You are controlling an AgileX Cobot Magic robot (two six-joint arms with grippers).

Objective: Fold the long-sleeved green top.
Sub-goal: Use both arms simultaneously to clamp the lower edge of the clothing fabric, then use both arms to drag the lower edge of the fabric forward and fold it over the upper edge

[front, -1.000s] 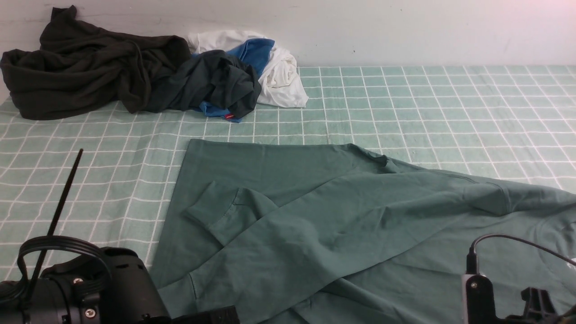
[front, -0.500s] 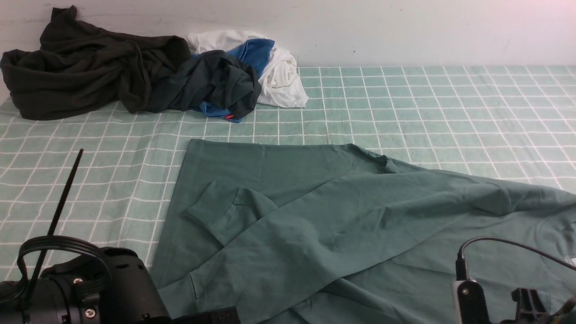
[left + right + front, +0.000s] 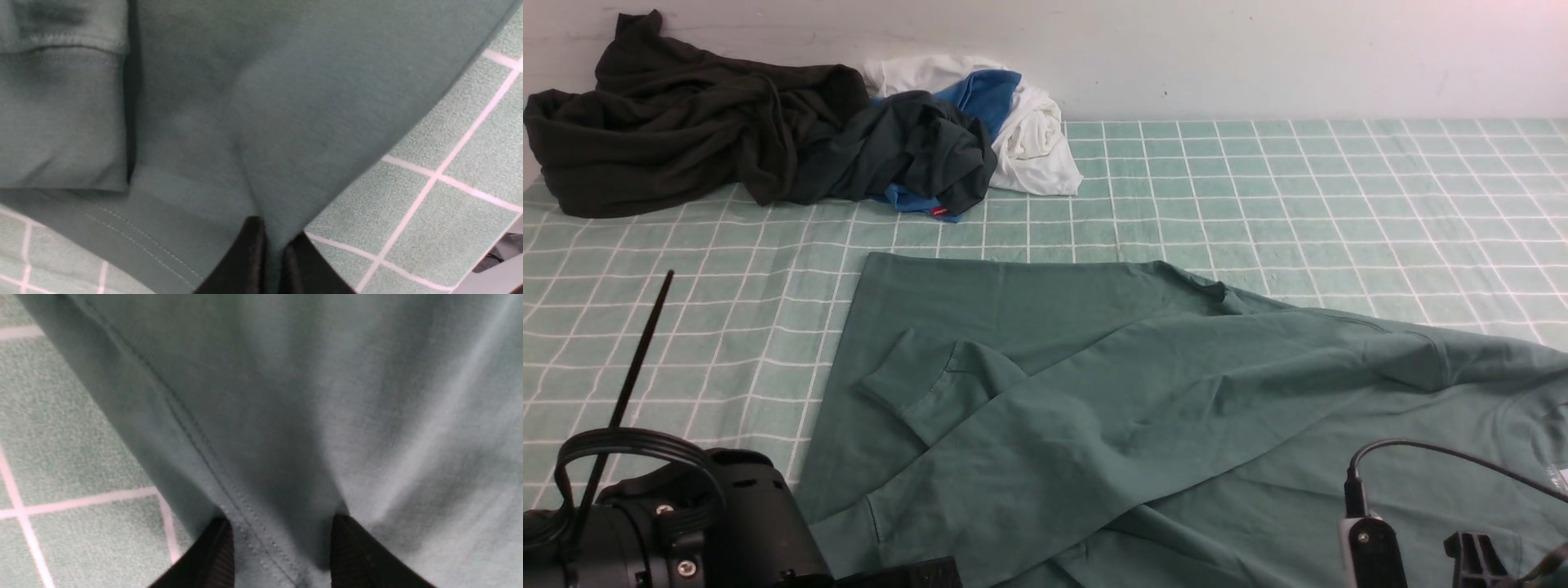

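Closing in | right jaws, lower than a second ago, apart astride the hem (image 3: 204, 457) of the green long-sleeved top (image 3: 1094, 392) | left jaws clamped on its edge | lift likely next.

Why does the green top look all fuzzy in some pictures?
Front view: sharp and evenly lit, with soft fold shadows on the top. Left wrist view: very close but fairly sharp, with a dark shadow beside the cuff. Right wrist view: the blurriest, probably too close to focus; the seam looks smeared.
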